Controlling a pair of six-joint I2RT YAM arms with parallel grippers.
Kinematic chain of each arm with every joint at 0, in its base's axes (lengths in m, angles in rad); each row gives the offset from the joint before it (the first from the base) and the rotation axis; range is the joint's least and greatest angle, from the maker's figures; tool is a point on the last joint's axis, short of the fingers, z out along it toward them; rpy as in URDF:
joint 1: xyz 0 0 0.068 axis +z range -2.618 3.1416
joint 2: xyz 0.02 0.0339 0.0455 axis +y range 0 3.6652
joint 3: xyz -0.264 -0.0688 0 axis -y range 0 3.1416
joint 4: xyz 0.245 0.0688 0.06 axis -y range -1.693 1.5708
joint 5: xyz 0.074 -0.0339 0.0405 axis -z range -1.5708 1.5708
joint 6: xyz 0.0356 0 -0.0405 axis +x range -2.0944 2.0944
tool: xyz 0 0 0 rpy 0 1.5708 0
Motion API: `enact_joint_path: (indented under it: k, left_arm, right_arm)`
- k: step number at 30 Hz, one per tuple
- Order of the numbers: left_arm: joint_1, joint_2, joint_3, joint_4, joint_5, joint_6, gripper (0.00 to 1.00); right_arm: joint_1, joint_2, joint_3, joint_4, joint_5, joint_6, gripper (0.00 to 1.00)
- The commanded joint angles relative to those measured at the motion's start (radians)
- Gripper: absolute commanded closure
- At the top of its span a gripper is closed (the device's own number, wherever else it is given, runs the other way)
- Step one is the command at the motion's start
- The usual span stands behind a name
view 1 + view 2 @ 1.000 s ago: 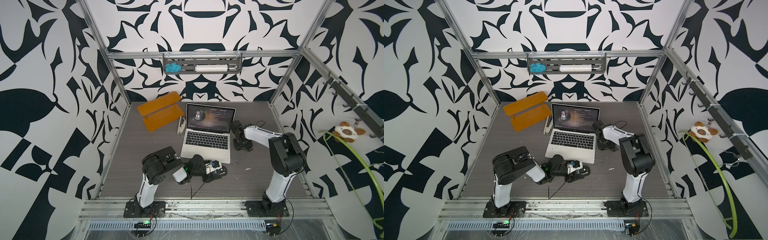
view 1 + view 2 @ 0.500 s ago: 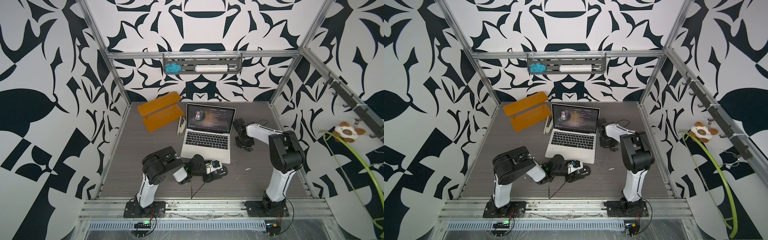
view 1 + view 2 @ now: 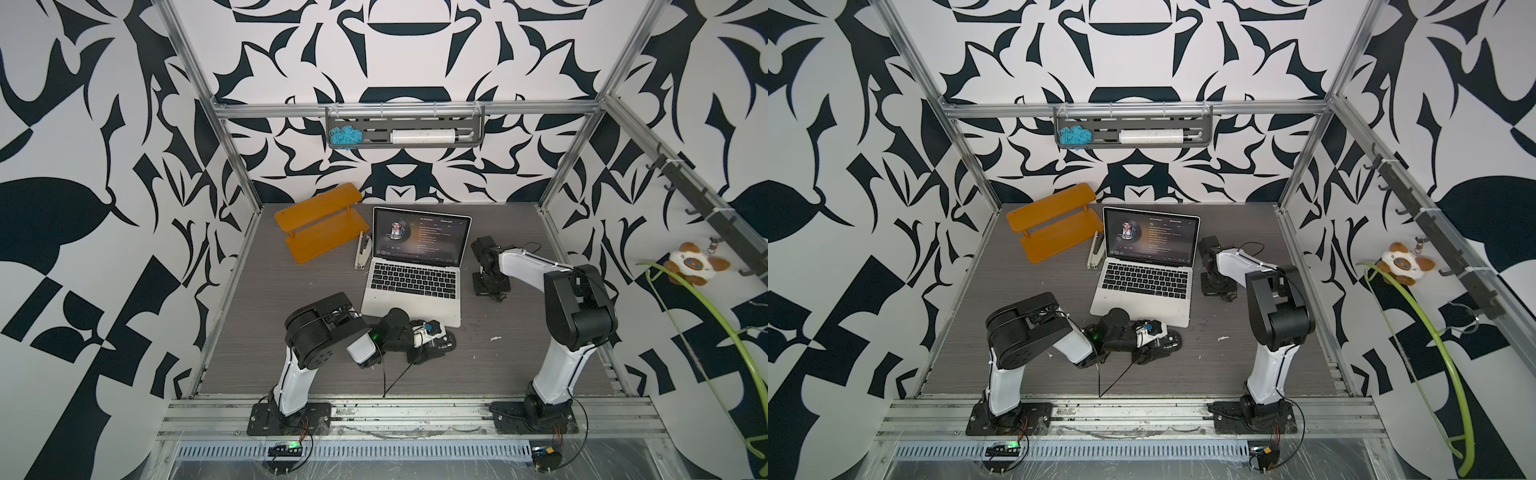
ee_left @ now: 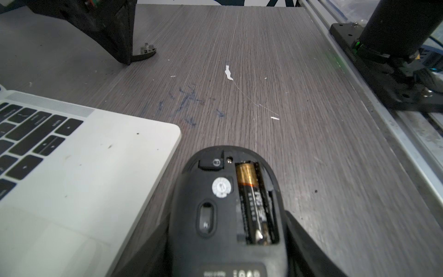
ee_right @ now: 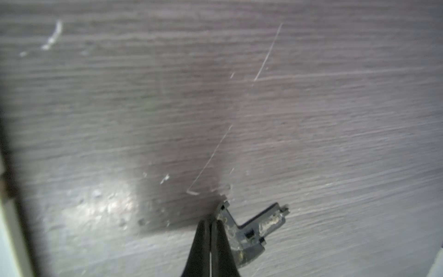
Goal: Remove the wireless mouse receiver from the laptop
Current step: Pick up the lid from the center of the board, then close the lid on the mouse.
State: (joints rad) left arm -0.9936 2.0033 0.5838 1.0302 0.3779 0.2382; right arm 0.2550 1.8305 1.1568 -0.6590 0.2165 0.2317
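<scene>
The silver laptop [image 3: 415, 286] [image 3: 1144, 291] stands open mid-table, and its front corner shows in the left wrist view [image 4: 84, 179]. My left gripper [image 3: 434, 337] [image 4: 227, 251] is shut on a black mouse [image 4: 225, 211] held belly-up just in front of the laptop. The mouse's battery bay is open. The slot beside the battery looks empty. My right gripper [image 3: 493, 291] [image 5: 211, 219] points down at the table right of the laptop, shut on nothing. A grey L-shaped piece [image 5: 249, 230] lies against one fingertip.
An orange two-tier rack [image 3: 320, 226] and a beige stapler [image 3: 362, 253] lie left of the laptop's screen. A white scrap [image 3: 495, 338] sits on the table in front of the right gripper. A wall tray [image 3: 405, 133] holds blue yarn and a white tube.
My right gripper's fingers have closed together while it stayed close to the laptop's right side. The left arm and the mouse have not moved.
</scene>
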Motion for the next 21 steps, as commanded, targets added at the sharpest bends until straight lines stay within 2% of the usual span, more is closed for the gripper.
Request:
enact_joint_path:
  k: [1, 5, 7, 10, 14, 16, 21]
  left_arm:
    - [-0.004, 0.054, -0.044, -0.274, -0.033, -0.009, 0.72]
    - [-0.002, 0.042, -0.049, -0.286, -0.032, 0.000, 0.72]
    - [0.001, 0.034, -0.054, -0.288, -0.028, 0.004, 0.73]
    - [0.017, 0.020, -0.067, -0.289, -0.018, 0.005, 0.73]
    - [0.035, -0.001, -0.089, -0.281, 0.000, -0.002, 0.75]
    - [0.049, -0.006, -0.099, -0.274, 0.022, -0.009, 0.76]
    - [0.086, -0.008, -0.132, -0.231, 0.057, -0.031, 0.77]
  right_arm:
    - [0.001, -0.105, -0.024, -0.025, -0.212, 0.029, 1.00]
    - [0.000, -0.263, -0.079, 0.012, -0.430, 0.051, 1.00]
    - [0.000, -0.335, -0.138, 0.063, -0.587, 0.080, 1.00]
    - [0.000, -0.424, -0.248, 0.172, -0.802, 0.142, 1.00]
    - [0.001, -0.516, -0.400, 0.354, -1.020, 0.252, 1.00]
    - [0.001, -0.542, -0.479, 0.477, -1.116, 0.324, 1.00]
    - [0.012, -0.571, -0.647, 0.772, -1.225, 0.503, 1.00]
